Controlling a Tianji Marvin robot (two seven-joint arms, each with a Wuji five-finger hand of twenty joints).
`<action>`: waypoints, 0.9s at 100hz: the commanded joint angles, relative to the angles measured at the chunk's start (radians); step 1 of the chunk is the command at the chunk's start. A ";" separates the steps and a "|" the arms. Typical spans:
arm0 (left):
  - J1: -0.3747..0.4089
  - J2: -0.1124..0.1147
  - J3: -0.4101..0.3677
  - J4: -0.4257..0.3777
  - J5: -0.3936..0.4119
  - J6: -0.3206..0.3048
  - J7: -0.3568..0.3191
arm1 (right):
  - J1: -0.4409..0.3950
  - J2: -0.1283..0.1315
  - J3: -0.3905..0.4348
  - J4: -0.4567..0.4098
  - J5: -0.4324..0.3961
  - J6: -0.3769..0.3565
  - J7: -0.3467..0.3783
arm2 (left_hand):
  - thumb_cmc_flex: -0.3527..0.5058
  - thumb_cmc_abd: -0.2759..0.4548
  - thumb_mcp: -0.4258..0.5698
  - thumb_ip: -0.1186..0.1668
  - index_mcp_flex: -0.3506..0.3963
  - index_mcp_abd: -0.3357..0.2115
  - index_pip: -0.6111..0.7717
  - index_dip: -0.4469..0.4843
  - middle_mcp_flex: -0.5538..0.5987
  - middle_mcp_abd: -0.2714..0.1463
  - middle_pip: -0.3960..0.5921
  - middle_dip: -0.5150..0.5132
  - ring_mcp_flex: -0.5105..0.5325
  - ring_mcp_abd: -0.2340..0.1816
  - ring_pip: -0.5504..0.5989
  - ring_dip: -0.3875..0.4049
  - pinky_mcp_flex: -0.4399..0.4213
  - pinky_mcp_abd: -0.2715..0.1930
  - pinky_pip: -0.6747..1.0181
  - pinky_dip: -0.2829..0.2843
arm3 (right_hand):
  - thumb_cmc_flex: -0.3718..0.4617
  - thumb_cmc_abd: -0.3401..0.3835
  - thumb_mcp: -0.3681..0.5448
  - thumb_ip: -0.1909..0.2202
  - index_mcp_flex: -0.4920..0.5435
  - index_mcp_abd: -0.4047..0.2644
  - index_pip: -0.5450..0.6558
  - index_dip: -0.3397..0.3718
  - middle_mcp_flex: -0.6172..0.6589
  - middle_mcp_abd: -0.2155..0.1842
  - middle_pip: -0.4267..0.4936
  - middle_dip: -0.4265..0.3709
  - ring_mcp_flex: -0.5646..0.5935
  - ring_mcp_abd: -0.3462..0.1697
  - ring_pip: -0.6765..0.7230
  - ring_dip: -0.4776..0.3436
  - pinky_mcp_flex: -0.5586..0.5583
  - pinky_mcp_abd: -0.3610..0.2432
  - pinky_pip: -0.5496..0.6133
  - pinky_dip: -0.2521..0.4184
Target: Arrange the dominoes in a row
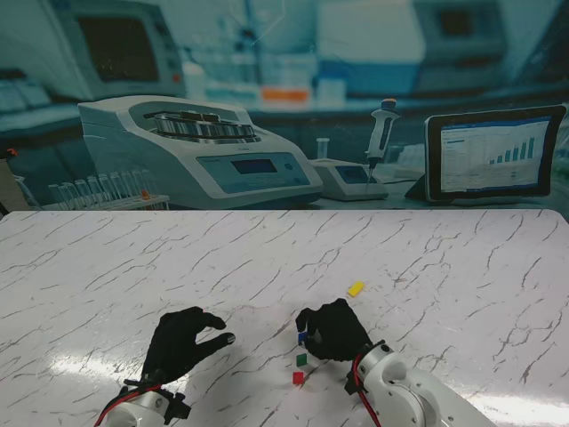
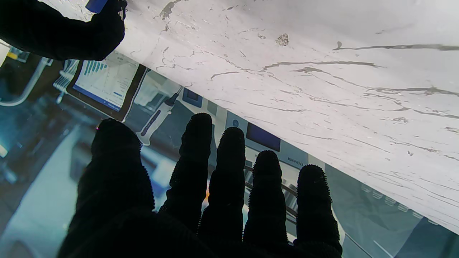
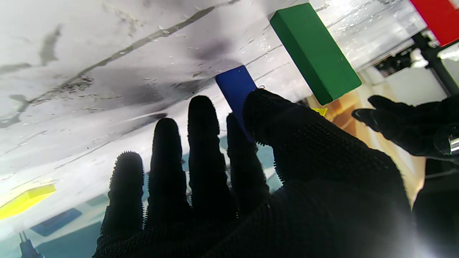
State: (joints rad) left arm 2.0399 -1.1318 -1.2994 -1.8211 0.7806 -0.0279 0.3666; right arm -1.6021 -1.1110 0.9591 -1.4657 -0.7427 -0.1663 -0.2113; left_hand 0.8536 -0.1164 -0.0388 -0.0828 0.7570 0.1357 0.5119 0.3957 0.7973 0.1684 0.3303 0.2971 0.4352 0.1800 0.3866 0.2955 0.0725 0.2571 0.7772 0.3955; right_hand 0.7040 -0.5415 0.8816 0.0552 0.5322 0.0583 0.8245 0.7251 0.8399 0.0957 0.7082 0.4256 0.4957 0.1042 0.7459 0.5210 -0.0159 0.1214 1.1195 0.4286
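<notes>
The right hand (image 1: 333, 329) is letting go of the blue domino (image 3: 235, 87) between thumb and forefinger, its end on the table (image 1: 444, 267). The green domino (image 1: 302, 359) and red domino (image 1: 298, 378) stand just nearer to me. The yellow domino (image 1: 356, 288) lies farther off. The left hand (image 1: 182, 342) is empty, fingers spread.

bright, even | glare on table (image 1: 80, 365) near me | backdrop perhaps soft

We are seeing red (image 1: 298, 378), green (image 1: 302, 359) and blue (image 1: 301, 337) dominoes standing in line, a yellow domino (image 1: 356, 288) lying flat farther off.
</notes>
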 commanded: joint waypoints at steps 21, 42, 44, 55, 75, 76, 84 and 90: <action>0.005 -0.005 0.002 -0.002 -0.001 -0.021 -0.009 | -0.024 0.010 0.031 -0.028 0.002 -0.018 0.048 | -0.001 0.018 -0.021 -0.016 0.018 -0.028 0.005 0.015 0.017 -0.023 0.015 0.014 0.010 -0.015 0.006 0.017 -0.011 0.007 0.023 0.014 | -0.038 0.098 -0.069 0.075 -0.016 0.026 -0.348 0.116 -0.186 0.086 -0.104 0.000 -0.131 0.056 -0.055 0.013 -0.047 0.082 -0.078 0.012; 0.005 -0.004 0.002 -0.003 0.003 -0.018 -0.011 | -0.049 0.024 0.082 -0.067 0.007 -0.039 0.122 | 0.000 0.017 -0.021 -0.016 0.017 -0.028 0.004 0.015 0.016 -0.023 0.015 0.013 0.010 -0.016 0.005 0.016 -0.011 0.008 0.022 0.014 | -0.054 0.093 -0.095 0.068 -0.074 0.045 -0.465 0.097 -0.322 0.136 -0.190 -0.009 -0.244 0.073 -0.114 -0.010 -0.069 0.092 -0.135 0.009; 0.005 -0.004 0.002 -0.003 0.003 -0.017 -0.011 | -0.052 0.025 0.088 -0.072 0.007 -0.041 0.128 | 0.000 0.017 -0.021 -0.016 0.017 -0.027 0.004 0.015 0.017 -0.022 0.015 0.013 0.009 -0.015 0.004 0.016 -0.011 0.007 0.022 0.014 | -0.056 0.093 -0.097 0.067 -0.081 0.047 -0.472 0.095 -0.332 0.139 -0.196 -0.010 -0.250 0.073 -0.118 -0.012 -0.071 0.092 -0.138 0.010; 0.005 -0.004 0.002 -0.004 0.004 -0.015 -0.013 | -0.072 0.030 0.127 -0.098 -0.003 -0.048 0.147 | 0.002 0.014 -0.021 -0.016 0.016 -0.030 0.005 0.015 0.017 -0.024 0.015 0.013 0.011 -0.018 0.004 0.016 -0.010 0.008 0.022 0.014 | -0.058 0.095 -0.114 0.055 -0.096 0.062 -0.517 0.075 -0.360 0.140 -0.223 -0.011 -0.274 0.063 -0.141 -0.026 -0.072 0.093 -0.150 0.016; 0.002 -0.003 0.004 -0.003 0.005 -0.013 -0.018 | -0.091 0.034 0.193 -0.135 -0.036 -0.033 0.166 | 0.002 0.012 -0.021 -0.016 0.015 -0.031 0.006 0.015 0.017 -0.025 0.016 0.014 0.010 -0.017 0.003 0.016 -0.010 0.007 0.022 0.014 | -0.062 0.096 -0.124 0.049 -0.092 0.079 -0.554 0.045 -0.376 0.135 -0.253 -0.020 -0.292 0.047 -0.161 -0.043 -0.069 0.092 -0.156 0.025; 0.001 -0.003 0.004 -0.003 0.005 -0.013 -0.018 | -0.091 0.034 0.196 -0.136 -0.037 -0.031 0.167 | 0.002 0.012 -0.021 -0.016 0.015 -0.031 0.006 0.015 0.017 -0.025 0.016 0.014 0.010 -0.017 0.004 0.016 -0.010 0.007 0.022 0.014 | -0.061 0.096 -0.124 0.049 -0.087 0.080 -0.552 0.045 -0.378 0.134 -0.254 -0.020 -0.292 0.046 -0.161 -0.043 -0.069 0.092 -0.156 0.025; -0.002 -0.003 0.007 -0.001 0.005 -0.013 -0.018 | -0.087 0.036 0.215 -0.141 -0.045 -0.018 0.179 | 0.001 0.011 -0.022 -0.016 0.013 -0.030 0.005 0.015 0.015 -0.025 0.015 0.013 0.009 -0.018 0.003 0.016 -0.010 0.006 0.022 0.014 | -0.063 0.095 -0.126 0.045 -0.088 0.086 -0.568 0.027 -0.392 0.118 -0.284 -0.036 -0.292 0.034 -0.168 -0.051 -0.066 0.093 -0.161 0.028; -0.005 -0.003 0.009 0.001 0.005 -0.012 -0.017 | -0.079 0.038 0.227 -0.140 -0.053 -0.006 0.189 | 0.000 0.008 -0.022 -0.016 0.011 -0.030 0.003 0.014 0.012 -0.025 0.013 0.013 0.009 -0.017 0.003 0.016 -0.010 0.005 0.022 0.014 | -0.066 0.093 -0.129 0.043 -0.089 0.099 -0.574 0.020 -0.401 0.108 -0.295 -0.043 -0.293 0.025 -0.167 -0.052 -0.064 0.093 -0.162 0.029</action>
State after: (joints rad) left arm 2.0349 -1.1308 -1.2958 -1.8219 0.7879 -0.0232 0.3586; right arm -1.6913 -1.0770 1.1770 -1.6016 -0.7901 -0.1862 -0.0287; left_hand 0.8536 -0.1164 -0.0388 -0.0828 0.7571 0.1357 0.5121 0.3957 0.7973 0.1684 0.3303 0.2992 0.4352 0.1800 0.3866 0.2955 0.0725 0.2572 0.7772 0.3955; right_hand 0.6645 -0.4633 0.7603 0.0872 0.4712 0.1317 0.2784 0.7657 0.4799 0.2240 0.4335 0.3944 0.2349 0.1567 0.5926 0.4845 -0.0726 0.1214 0.9651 0.4435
